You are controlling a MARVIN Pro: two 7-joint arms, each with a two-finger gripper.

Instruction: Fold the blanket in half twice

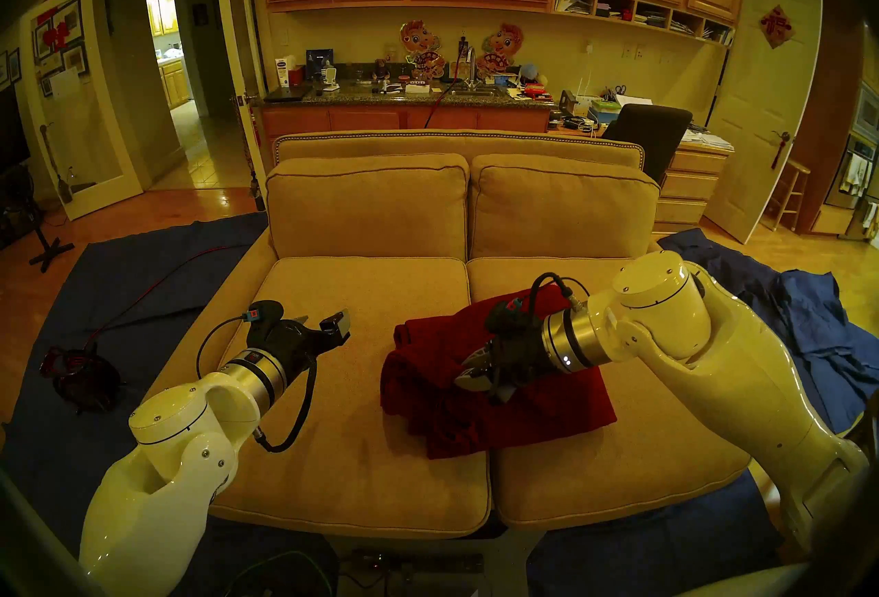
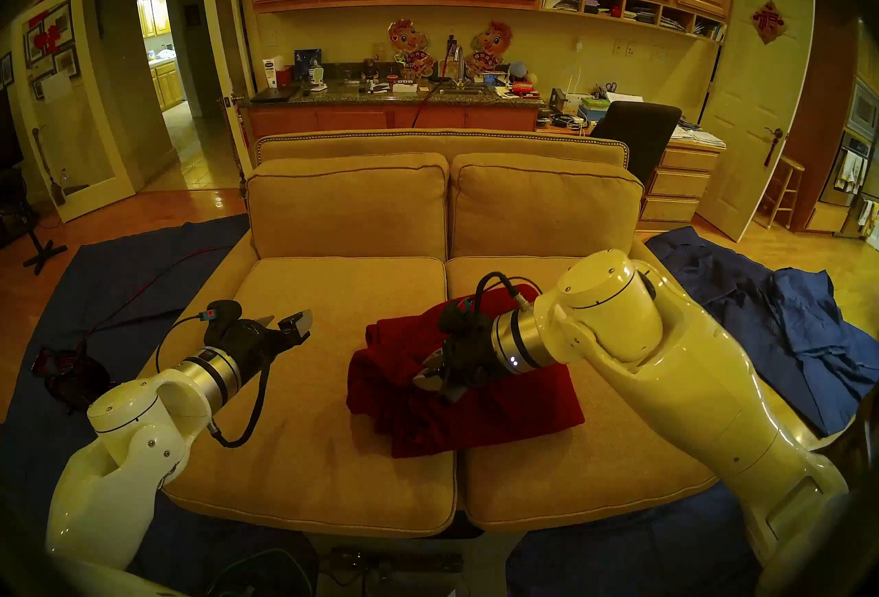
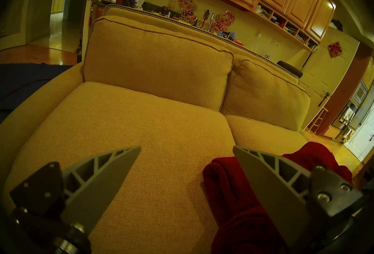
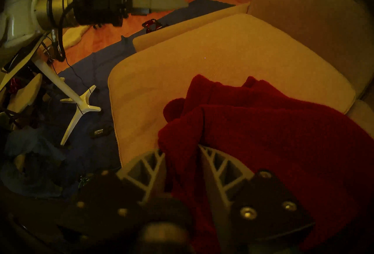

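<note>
Maroon plush blanket (image 1: 494, 372) bunched in uneven layers across the seam of the tan sofa cushions (image 1: 361, 296), right gripper (image 4: 182, 150) jaws opening over a fold, left gripper (image 1: 323, 320) jaws wide apart, empty, well clear: best lifting slowly, keeping edges aligned.

Tan sofa (image 1: 361, 296) seen from above, dark red blanket (image 1: 547, 401) bunched in folds across the seam between both seat cushions. Right gripper (image 1: 468, 374) low over the blanket's left part, contact unclear. Left gripper (image 1: 328, 320) spread wide above bare cushion, well apart from the blanket.
</note>
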